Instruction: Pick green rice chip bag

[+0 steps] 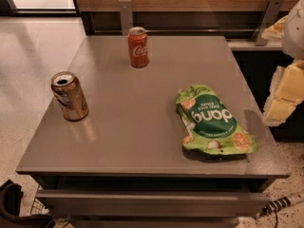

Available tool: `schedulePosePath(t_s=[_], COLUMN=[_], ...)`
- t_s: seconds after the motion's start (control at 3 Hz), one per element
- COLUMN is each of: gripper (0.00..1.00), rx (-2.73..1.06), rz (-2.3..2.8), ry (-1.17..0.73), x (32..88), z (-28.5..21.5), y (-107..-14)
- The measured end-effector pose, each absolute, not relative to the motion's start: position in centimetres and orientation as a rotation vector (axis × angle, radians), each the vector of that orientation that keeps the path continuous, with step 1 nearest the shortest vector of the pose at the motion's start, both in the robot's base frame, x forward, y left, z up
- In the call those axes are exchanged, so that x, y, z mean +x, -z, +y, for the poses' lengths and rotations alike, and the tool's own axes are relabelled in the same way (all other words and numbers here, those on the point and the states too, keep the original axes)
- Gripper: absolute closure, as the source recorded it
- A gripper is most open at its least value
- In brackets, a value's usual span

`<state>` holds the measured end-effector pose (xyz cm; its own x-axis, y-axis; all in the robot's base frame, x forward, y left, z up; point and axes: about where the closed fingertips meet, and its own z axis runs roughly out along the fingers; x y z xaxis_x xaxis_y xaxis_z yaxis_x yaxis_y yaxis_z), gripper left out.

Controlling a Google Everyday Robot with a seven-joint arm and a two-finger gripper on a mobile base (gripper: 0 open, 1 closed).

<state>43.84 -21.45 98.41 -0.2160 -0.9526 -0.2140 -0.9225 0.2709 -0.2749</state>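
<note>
The green rice chip bag [213,121] lies flat on the right side of the grey table [133,127], near its front right corner. It is light-green crinkly foil with a dark green oval, white lettering and round cracker pictures. My gripper [283,95] shows at the right edge of the view, pale yellow and white. It hangs beyond the table's right edge, to the right of the bag and apart from it. It holds nothing that I can see.
An orange-red soda can [138,47] stands upright at the table's back middle. An opened gold-brown can [69,96] stands at the left edge. A wooden wall with metal brackets runs behind the table. A dark object [12,205] sits on the floor at the lower left.
</note>
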Motion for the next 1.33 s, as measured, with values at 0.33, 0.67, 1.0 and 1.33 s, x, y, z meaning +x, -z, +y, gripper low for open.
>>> schedulePosePath(t_s=[0.33,0.67,1.0,1.33], gripper=[0.0,0.0,0.0,0.0], rx=[-1.696,-1.565,-1.384,-1.189], rz=[2.221,2.352,2.493,2.595], ry=[0.124,0.075,-0.021,-0.154], x=[44.0,45.4,46.6,47.5], z=[-21.4,-21.3,-20.4,-18.0], y=[-98.4,-96.6,-93.4,-89.6])
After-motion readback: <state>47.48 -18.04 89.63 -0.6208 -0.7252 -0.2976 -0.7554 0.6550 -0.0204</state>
